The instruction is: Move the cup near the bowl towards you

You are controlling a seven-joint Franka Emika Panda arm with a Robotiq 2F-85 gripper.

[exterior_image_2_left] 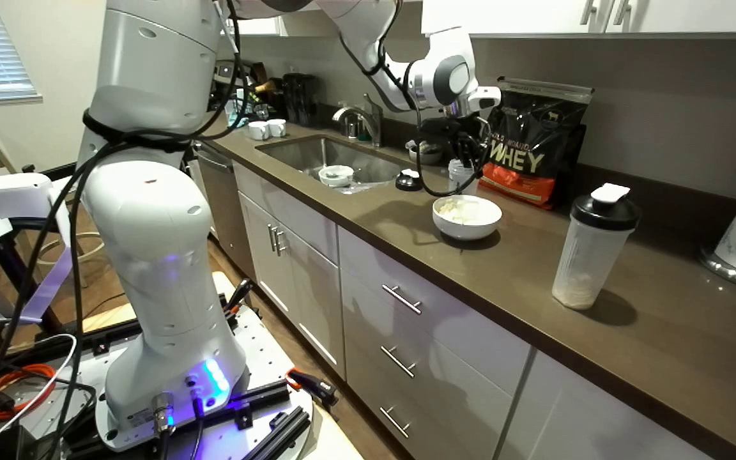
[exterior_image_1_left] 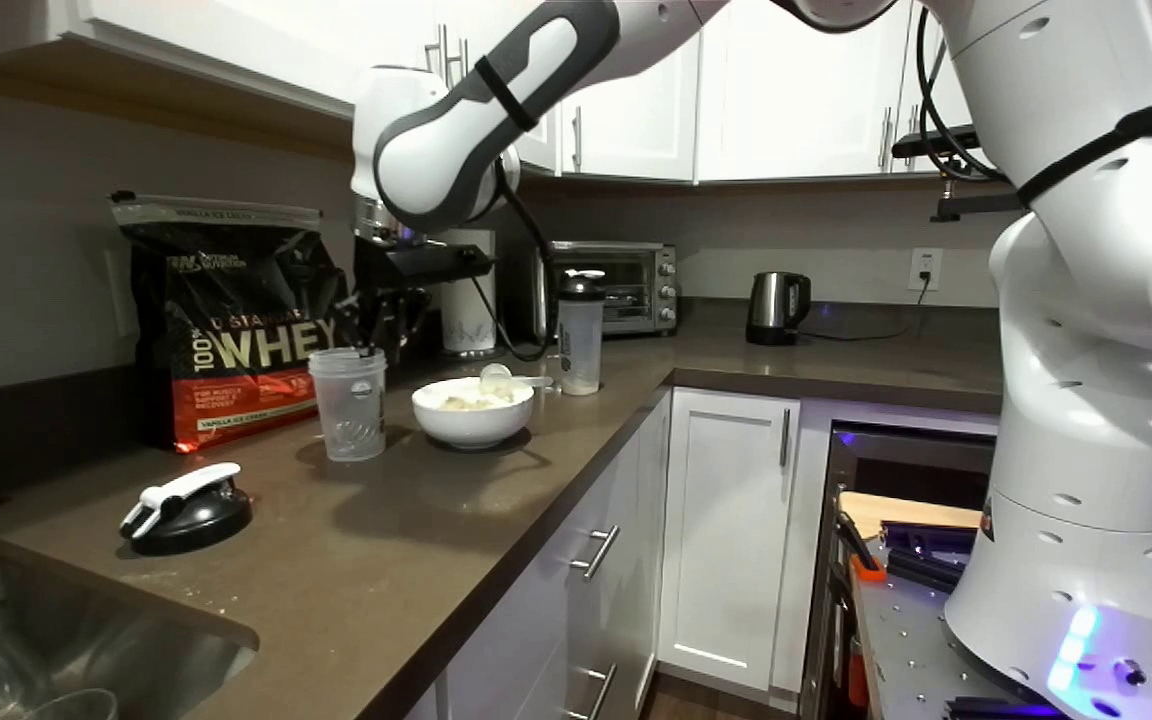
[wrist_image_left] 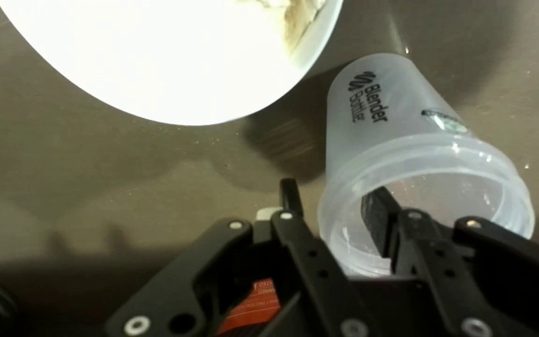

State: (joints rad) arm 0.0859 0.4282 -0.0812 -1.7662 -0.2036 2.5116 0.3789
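The cup [exterior_image_1_left: 349,412] is a clear, slightly frosted tumbler standing upright on the counter beside the bowl; it shows in the wrist view [wrist_image_left: 391,103] and, partly behind the bowl, in an exterior view [exterior_image_2_left: 459,177]. The white bowl [exterior_image_1_left: 471,424] holds pale food and a scoop; it also shows in an exterior view [exterior_image_2_left: 467,229] and the wrist view [wrist_image_left: 190,105]. My gripper [wrist_image_left: 334,206] is open at the cup's rim [exterior_image_1_left: 366,348]. One finger is inside the cup and the other outside, with the near wall between them. A gap shows between fingers and wall.
A black-and-red whey bag [exterior_image_1_left: 236,330] stands behind the cup by the wall. A black lid with a white loop [exterior_image_1_left: 191,515] lies near the sink [exterior_image_1_left: 226,650]. A lidded shaker bottle [exterior_image_2_left: 591,255] stands past the bowl. The counter's front edge [exterior_image_1_left: 536,535] runs alongside.
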